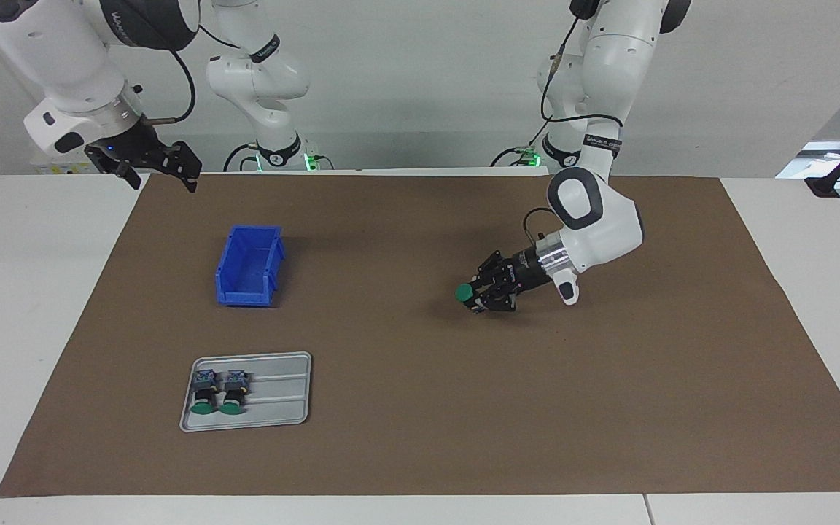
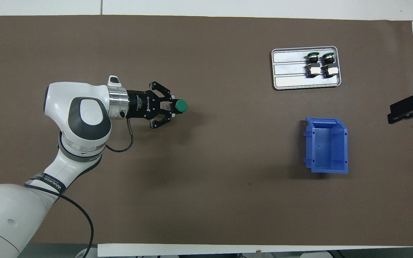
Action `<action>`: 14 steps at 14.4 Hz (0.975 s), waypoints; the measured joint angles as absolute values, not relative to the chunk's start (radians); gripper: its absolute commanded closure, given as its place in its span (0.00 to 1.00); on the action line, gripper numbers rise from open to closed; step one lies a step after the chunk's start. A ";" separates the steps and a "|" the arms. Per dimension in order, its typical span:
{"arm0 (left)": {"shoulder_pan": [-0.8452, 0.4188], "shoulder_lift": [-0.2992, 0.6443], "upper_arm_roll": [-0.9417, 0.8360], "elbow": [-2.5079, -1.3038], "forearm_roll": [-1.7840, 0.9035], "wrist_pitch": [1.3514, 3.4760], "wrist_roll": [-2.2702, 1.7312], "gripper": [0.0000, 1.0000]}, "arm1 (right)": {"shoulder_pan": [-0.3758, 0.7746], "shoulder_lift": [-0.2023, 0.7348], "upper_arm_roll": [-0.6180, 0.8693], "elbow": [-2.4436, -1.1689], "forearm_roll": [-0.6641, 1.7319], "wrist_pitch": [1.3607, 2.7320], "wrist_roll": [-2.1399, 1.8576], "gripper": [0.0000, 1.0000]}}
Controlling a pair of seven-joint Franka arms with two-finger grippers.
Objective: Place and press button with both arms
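Note:
My left gripper [image 1: 472, 295] [image 2: 176, 106] slants downward just above the brown mat, over its left arm's half, shut on a button [image 1: 464, 293] [image 2: 181, 105] whose green cap points toward the right arm's end. Two more buttons [image 1: 205, 394] [image 1: 233, 394] [image 2: 313, 62] [image 2: 328, 62] lie side by side in a grey tray [image 1: 281, 390] [image 2: 289, 68]. My right gripper [image 1: 161, 171] [image 2: 405, 111] hangs open in the air over the mat's edge at the right arm's end, holding nothing.
A blue bin [image 1: 249, 266] [image 2: 328, 145] with nothing in it stands on the mat, nearer to the robots than the tray. My two white arms with green-lit bases [image 1: 281, 157] stand at the robots' end of the table.

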State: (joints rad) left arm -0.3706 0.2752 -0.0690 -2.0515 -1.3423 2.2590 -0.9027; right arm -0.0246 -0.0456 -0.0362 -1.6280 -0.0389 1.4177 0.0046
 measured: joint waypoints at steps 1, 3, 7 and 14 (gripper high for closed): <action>-0.370 0.279 -0.069 -2.061 -1.380 2.248 -0.874 0.98 | -0.025 -0.046 -0.036 -1.628 -0.039 1.418 0.005 0.01; -0.353 0.284 -0.069 -2.073 -1.434 2.209 -0.844 0.98 | -0.025 -0.046 -0.036 -1.628 -0.039 1.418 0.005 0.01; -0.319 0.294 -0.069 -2.145 -1.605 2.142 -0.641 0.98 | -0.025 -0.046 -0.036 -1.628 -0.039 1.418 0.005 0.01; -0.293 0.294 -0.069 -2.218 -1.716 2.069 -0.480 0.99 | -0.025 -0.046 -0.036 -1.628 -0.039 1.418 0.005 0.01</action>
State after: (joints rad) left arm -0.2931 0.2940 -0.0689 -2.2183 -1.7162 2.0690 -0.4800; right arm -0.0246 -0.0456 -0.0362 -1.6280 -0.0389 1.4177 0.0046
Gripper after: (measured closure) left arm 0.670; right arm 0.004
